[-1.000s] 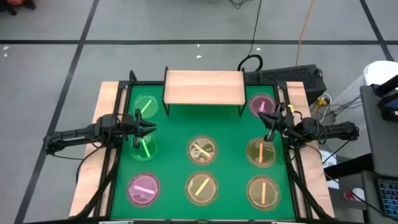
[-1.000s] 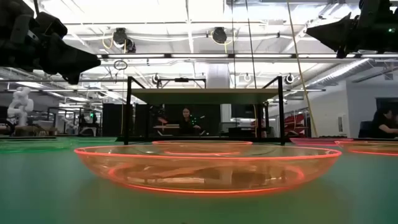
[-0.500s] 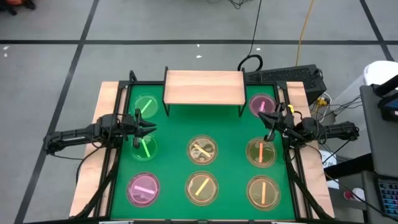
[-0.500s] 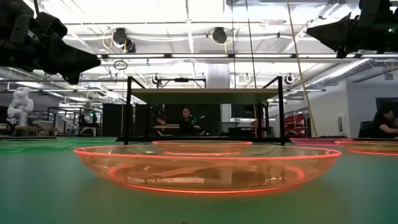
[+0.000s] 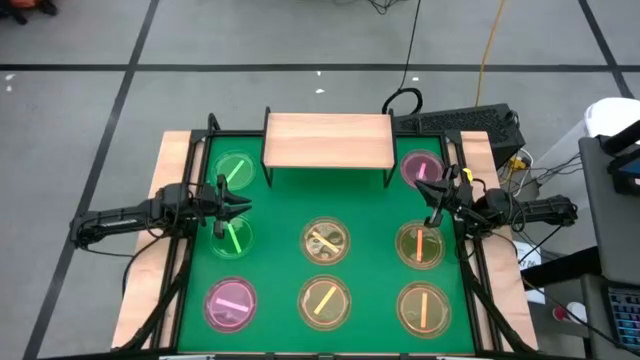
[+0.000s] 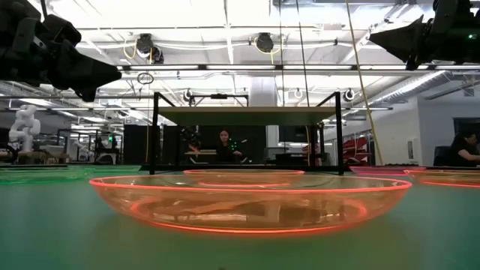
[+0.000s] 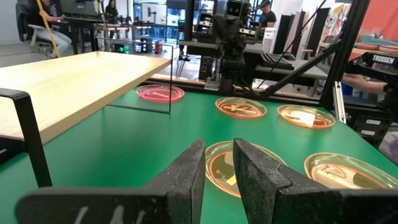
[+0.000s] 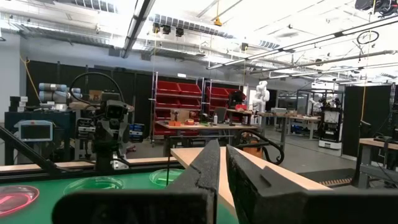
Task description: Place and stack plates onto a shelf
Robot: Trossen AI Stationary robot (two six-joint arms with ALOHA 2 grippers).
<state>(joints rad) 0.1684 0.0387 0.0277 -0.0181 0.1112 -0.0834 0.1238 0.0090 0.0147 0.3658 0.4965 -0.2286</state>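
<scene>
Several translucent plates lie flat on the green mat (image 5: 375, 215): green ones (image 5: 236, 170) (image 5: 232, 237) and a pink one (image 5: 231, 303) on the left, amber ones (image 5: 326, 241) (image 5: 324, 300) in the middle, a pink one (image 5: 421, 168) and amber ones (image 5: 421, 245) on the right. The shelf (image 5: 327, 140) stands on its black legs at the mat's far middle, its wooden top bare. My left gripper (image 7: 219, 146) hovers level above the left green plates, slightly open and holding nothing. My right gripper (image 8: 222, 148) hovers at the mat's right edge, shut and holding nothing.
Black frame rails (image 5: 187, 270) run along the mat's left and right sides. A keyboard (image 5: 470, 122) and cables lie beyond the far right corner. The nearest amber plate (image 6: 251, 202) fills the low view in front of the shelf (image 6: 246, 114). People sit in the room behind.
</scene>
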